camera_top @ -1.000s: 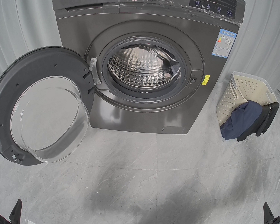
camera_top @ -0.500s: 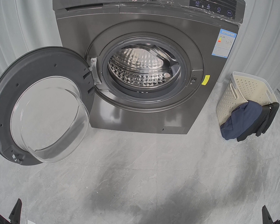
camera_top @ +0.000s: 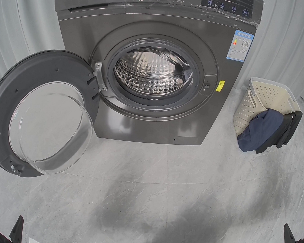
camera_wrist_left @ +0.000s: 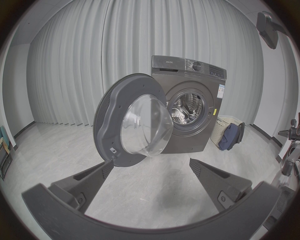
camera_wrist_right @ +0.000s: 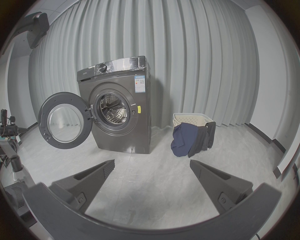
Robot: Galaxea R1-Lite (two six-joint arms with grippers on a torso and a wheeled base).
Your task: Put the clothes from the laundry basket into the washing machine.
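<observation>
The grey washing machine (camera_top: 150, 102) stands with its round door (camera_top: 41, 71) swung wide open to the robot's left. Just beside its right side, the cream laundry basket (camera_top: 264, 91) carries a navy garment (camera_top: 260, 129) and a black garment (camera_top: 289, 126) draped over its front rim. The left pincer (camera_wrist_left: 150, 162) and right pincer (camera_wrist_right: 151, 162) hang low, fingers spread, holding nothing.

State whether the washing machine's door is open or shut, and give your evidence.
Open: the door hangs swung aside, baring the empty drum.

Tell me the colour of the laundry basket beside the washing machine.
Cream, with perforated walls. The laundry basket shows best in the head view.
</observation>
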